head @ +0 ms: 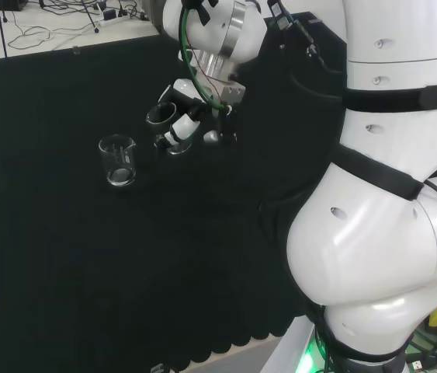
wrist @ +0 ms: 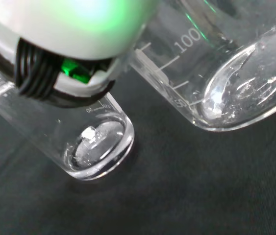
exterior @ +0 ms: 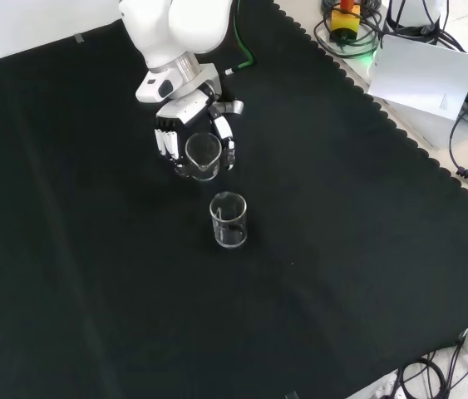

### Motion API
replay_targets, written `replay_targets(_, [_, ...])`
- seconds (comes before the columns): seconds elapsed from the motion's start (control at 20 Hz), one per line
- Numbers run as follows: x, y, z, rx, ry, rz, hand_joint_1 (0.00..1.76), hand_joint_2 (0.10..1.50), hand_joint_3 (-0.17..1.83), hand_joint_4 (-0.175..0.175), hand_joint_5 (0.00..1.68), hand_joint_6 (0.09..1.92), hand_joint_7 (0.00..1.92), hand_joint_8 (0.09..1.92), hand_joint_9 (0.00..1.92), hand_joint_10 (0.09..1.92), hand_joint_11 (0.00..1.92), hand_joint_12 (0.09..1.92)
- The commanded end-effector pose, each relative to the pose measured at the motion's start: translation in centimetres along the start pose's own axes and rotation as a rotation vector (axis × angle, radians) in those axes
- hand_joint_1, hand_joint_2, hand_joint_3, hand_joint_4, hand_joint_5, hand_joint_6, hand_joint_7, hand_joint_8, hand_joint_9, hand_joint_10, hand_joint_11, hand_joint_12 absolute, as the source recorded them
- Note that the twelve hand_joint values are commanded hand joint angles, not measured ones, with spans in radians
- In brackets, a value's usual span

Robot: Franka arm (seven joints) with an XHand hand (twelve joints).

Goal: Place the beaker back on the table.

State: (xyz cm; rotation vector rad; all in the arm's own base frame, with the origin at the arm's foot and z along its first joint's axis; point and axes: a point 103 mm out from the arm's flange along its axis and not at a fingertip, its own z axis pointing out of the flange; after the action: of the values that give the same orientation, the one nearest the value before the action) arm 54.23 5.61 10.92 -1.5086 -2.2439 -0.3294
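Note:
The hand (exterior: 190, 125) reaches in from the top of the front view, its fingers curled round a clear glass beaker (exterior: 203, 155) that is tilted with its spout rim showing. The head view has the hand (head: 181, 124) low over the cloth, with the beaker's rim (head: 161, 114) on its left side. I cannot tell whether the beaker's base touches the cloth. A second clear beaker (exterior: 228, 220) (head: 117, 161) stands free on the cloth just in front of the hand. In the wrist view, two beaker bases lie close together: a large graduated one (wrist: 236, 83) and a smaller one (wrist: 96, 144).
The black cloth's (exterior: 92, 291) scalloped edge (exterior: 433, 158) runs down the right of the front view, with a white box (exterior: 421, 79) and cables beyond it. In the head view the arm's white links (head: 389, 194) stand on the right.

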Motion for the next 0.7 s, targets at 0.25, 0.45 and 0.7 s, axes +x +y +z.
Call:
replay_targets(0.25, [-1.8, 0.4, 2.4, -0.036, 0.08, 0.016, 1.32, 0.63, 0.66, -0.175, 1.31, 0.58, 1.37, 0.55, 1.64, 0.09, 1.18, 0.86])
replay_targets(0.45, [-2.5, 0.4, 3.1, -0.037, 0.115, 0.024, 1.32, 0.63, 0.66, -0.175, 1.31, 0.58, 1.37, 0.54, 1.64, 0.09, 1.18, 0.86])
replay_targets(0.7, [-2.7, 0.7, 3.4, -0.044, 0.147, 0.027, 1.32, 0.63, 0.65, -0.175, 1.31, 0.57, 1.37, 0.53, 1.64, 0.09, 1.19, 0.86])
